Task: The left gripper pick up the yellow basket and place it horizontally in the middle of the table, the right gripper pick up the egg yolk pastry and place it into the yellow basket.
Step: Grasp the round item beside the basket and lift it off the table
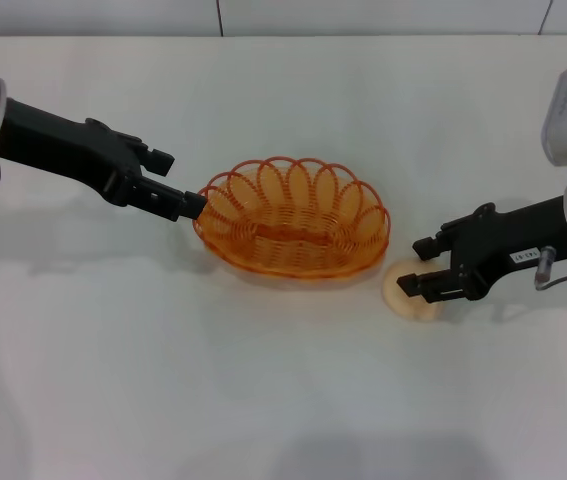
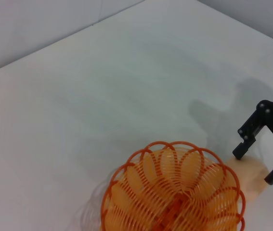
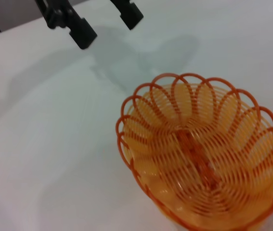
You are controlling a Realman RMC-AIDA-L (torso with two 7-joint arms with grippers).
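Black left tool [image 1: 191, 204], reaching in low from the left edge of the head view, tips at the left rim of the yellow basket [image 1: 293, 217]; in the right wrist view, fingers [image 3: 82, 34] parted and clear of the rim, gripping nothing. Black right tool [image 1: 415, 283], stretched in from the right edge, angled down, fingers [image 2: 242, 149] spread on either side of the egg yolk pastry [image 1: 407, 296], not closed on it. Basket oval, translucent orange-yellow, looped rim, upright at centre of the white bench [image 1: 263, 400]. Pastry pale cream, rounded, on the bench just right of the basket.
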